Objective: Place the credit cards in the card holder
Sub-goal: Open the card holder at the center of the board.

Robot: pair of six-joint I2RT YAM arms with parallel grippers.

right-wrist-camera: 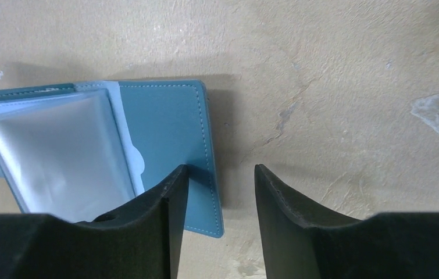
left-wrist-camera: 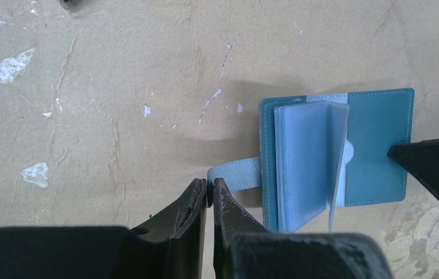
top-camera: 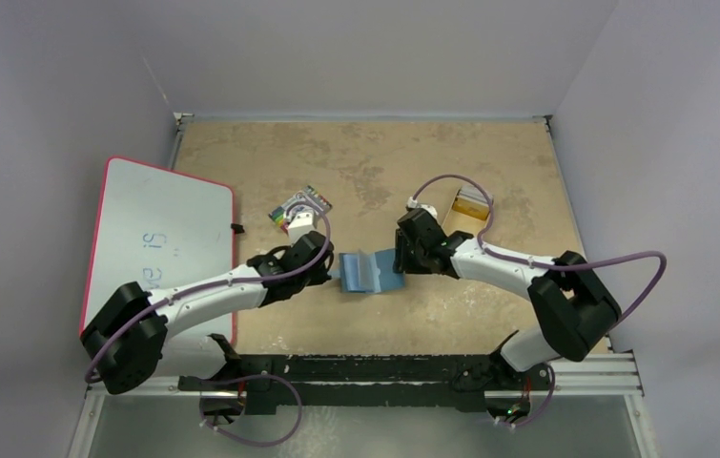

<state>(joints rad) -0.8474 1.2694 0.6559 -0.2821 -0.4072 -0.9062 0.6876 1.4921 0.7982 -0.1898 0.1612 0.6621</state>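
The teal-blue card holder (top-camera: 367, 270) lies open on the table between my two grippers, its light blue pockets (left-wrist-camera: 301, 163) fanned up. My left gripper (left-wrist-camera: 210, 186) is shut on the end of its light blue strap (left-wrist-camera: 237, 174), at the holder's left side (top-camera: 330, 270). My right gripper (right-wrist-camera: 221, 168) is open; its left finger (right-wrist-camera: 173, 192) rests on the holder's right flap (right-wrist-camera: 170, 122), and the other finger hangs over bare table. In the top view it (top-camera: 401, 260) is at the holder's right edge. The orange-yellow and whitish credit cards (top-camera: 471, 201) lie at the back right.
The cards sit in a shallow tan tray (top-camera: 457, 214) behind the right arm. A flat pack with multicoloured stripes (top-camera: 300, 206) lies behind the left arm. A red-edged whiteboard (top-camera: 160, 243) covers the table's left side. Grey walls enclose the table.
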